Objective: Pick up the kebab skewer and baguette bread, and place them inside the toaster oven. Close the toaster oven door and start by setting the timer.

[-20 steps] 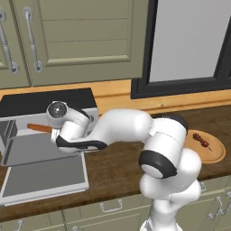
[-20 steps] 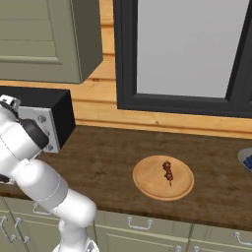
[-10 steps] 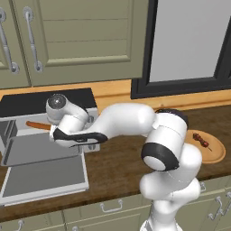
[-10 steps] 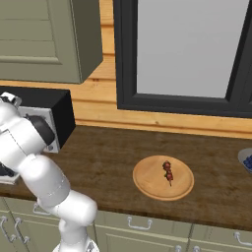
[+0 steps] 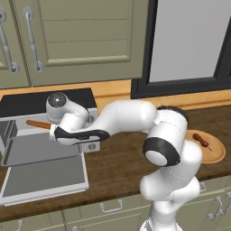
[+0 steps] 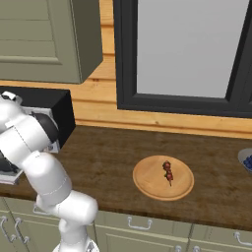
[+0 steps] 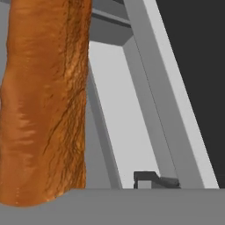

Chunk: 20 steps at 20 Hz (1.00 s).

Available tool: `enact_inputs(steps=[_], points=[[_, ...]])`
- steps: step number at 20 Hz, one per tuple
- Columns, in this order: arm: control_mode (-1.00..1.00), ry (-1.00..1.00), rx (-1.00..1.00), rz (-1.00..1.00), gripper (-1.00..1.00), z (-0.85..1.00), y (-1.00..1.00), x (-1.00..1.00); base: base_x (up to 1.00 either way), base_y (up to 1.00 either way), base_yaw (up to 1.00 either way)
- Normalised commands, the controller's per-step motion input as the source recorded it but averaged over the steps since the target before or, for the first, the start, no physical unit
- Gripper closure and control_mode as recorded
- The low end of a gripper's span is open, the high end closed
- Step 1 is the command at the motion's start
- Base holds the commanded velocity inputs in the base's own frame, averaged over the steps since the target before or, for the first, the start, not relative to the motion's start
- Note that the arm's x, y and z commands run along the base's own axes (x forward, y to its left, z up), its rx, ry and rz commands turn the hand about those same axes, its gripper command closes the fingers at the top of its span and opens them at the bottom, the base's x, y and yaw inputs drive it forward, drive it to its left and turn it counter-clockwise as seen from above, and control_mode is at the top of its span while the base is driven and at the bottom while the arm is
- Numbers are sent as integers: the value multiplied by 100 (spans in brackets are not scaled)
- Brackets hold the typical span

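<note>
The arm reaches far over to the toaster oven (image 5: 27, 106), a silver box with a black top at the far end of the wooden table (image 5: 117, 162). The toaster oven door (image 5: 43, 178) lies folded down flat in front of it. The baguette bread (image 5: 38, 124) sits inside the oven mouth, one orange-brown end poking out toward the arm's wrist. Up close from the hand, the baguette bread (image 7: 44, 101) stands large beside the grey inner walls of the oven. One dark fingertip (image 7: 151, 179) of the tool shows low down, apart from the loaf; I cannot tell whether the tool is released or clenched. Well away, the kebab skewer (image 6: 168, 172) rests on a round wooden plate (image 6: 147, 184) on the table, below the window (image 6: 187, 49).
</note>
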Motion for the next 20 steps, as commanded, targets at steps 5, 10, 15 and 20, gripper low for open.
enact_inputs(steps=[5, 10, 15, 20], points=[[-100, 28, 1, 5, -100, -32, 3, -9, 0, 0, 0], [-100, 21, 0, 11, -100, -43, 7, -11, 0, 0, 0], [-100, 6, -1, 3, -100, -24, 30, -63, 0, 0, 0], [-100, 6, -6, 12, -100, -6, 14, -38, 0, 0, 0]])
